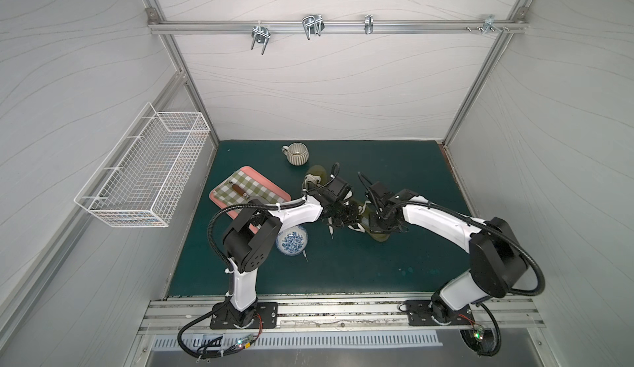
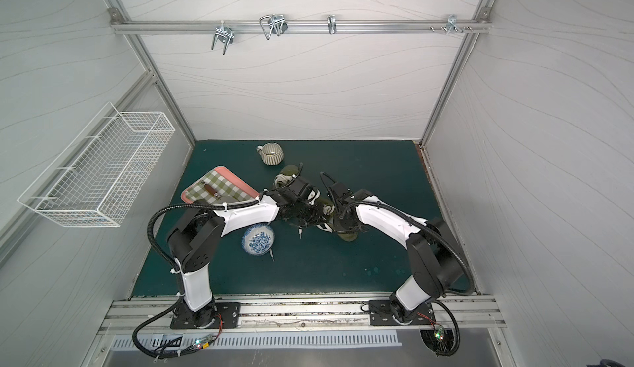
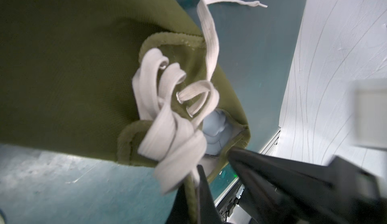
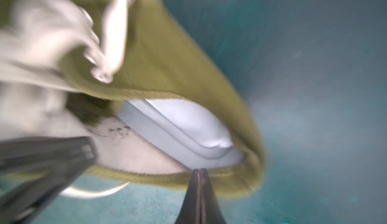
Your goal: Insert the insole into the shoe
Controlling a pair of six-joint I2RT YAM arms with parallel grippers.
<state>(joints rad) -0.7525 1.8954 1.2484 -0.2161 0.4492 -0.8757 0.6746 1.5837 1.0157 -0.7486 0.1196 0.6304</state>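
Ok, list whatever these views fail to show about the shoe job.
The shoe: in both top views, mostly covered by the arms.
The insole: right wrist view, its front end vanishes inside the shoe; depth unknown.
The right gripper: blur hides whether its shut tips pinch the collar or just touch it.
The lining print: right wrist view, smeared, unreadable.
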